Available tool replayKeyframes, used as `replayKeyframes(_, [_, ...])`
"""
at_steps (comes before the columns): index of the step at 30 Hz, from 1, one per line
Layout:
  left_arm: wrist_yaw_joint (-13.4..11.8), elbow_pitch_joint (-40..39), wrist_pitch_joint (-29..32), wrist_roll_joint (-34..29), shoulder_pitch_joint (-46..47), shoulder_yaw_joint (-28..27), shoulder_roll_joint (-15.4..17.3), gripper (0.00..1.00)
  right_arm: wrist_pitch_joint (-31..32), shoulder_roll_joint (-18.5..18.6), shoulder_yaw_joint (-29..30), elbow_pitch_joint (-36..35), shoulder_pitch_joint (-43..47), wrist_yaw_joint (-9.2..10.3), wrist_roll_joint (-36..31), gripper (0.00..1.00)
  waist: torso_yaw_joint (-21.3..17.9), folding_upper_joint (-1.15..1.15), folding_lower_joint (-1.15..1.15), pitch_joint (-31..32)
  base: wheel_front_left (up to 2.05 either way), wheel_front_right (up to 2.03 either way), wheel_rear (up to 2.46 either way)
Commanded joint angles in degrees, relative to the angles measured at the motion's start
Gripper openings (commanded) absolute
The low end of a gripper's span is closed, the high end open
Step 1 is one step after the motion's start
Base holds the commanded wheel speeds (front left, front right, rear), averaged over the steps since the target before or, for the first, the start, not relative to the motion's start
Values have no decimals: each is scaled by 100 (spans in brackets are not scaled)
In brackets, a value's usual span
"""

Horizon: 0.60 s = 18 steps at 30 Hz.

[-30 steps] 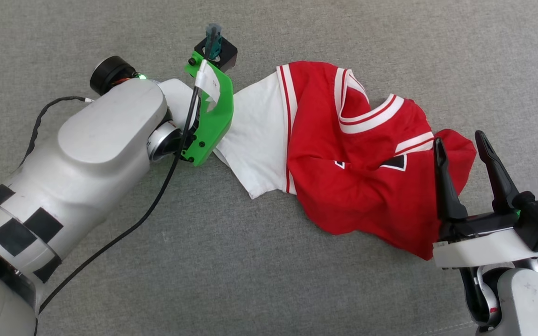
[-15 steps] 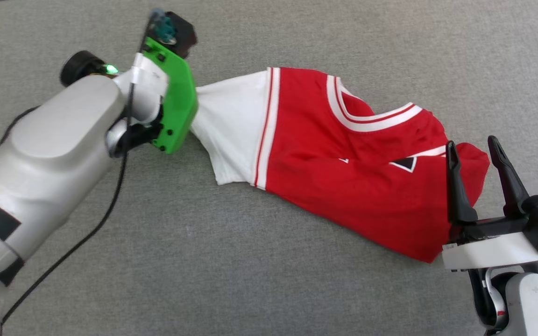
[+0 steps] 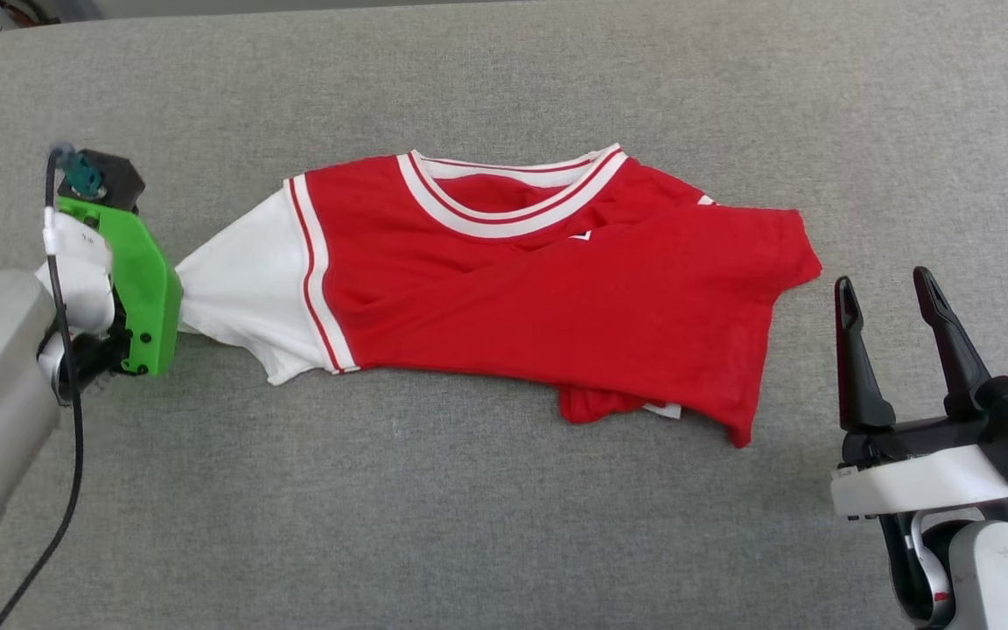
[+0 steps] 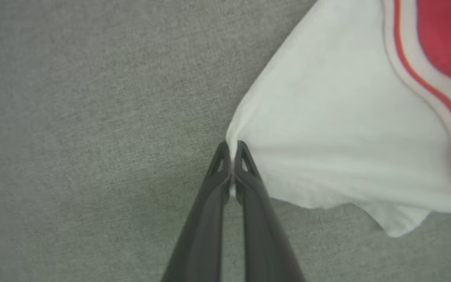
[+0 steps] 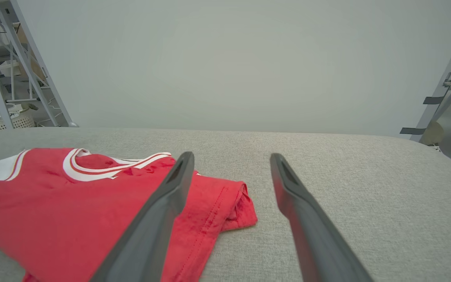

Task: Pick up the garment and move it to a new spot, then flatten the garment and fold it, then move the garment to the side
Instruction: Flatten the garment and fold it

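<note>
Left pincer [image 4: 231, 149] pinched tight on a sleeve tip of the garment [image 3: 539, 297]; right pincer [image 3: 882, 282] wide open, empty. I'd pull low and slow toward the tabletop [image 3: 504, 525] left edge.

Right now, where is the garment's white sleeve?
In the head view the white sleeve lies at the left end of the garment on the grey surface, tip pinched by the left pincer.

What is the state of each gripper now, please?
Left gripper: closed on the white sleeve of the red jersey.
Right gripper: open, holding nothing, apart from the jersey.
</note>
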State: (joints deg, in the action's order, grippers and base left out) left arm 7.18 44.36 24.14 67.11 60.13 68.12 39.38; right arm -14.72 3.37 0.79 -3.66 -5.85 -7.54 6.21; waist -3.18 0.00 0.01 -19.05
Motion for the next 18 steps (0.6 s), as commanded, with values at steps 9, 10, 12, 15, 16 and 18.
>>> replayKeyframes(9, [-388,249,-2172,-419,-402,-200,-399,100,-28,175,242,-68,83,5,-48,100,90,0,-1,366,0,0,0])
replayKeyframes(10, [-480,227,-2545,-485,-435,-254,-441,100,-28,233,310,-98,56,5,-41,100,134,0,-1,443,0,0,0])
replayKeyframes(12, [-637,149,-3135,-627,-517,-302,-497,100,-28,378,392,-166,-33,5,-18,100,204,0,-1,558,0,0,0])
replayKeyframes(15, [-969,-70,-3763,-776,-664,-468,-559,100,-28,659,488,-221,-303,5,37,100,303,0,-1,701,0,0,0])
replayKeyframes(16, [-1082,-176,-3839,-829,-718,-547,-578,100,-28,747,508,-209,-395,5,69,100,339,0,-1,740,0,0,0])
replayKeyframes(18, [-1350,-494,-3902,-988,-860,-809,-592,100,-28,944,516,-129,-610,5,174,100,408,0,-1,805,0,0,0])
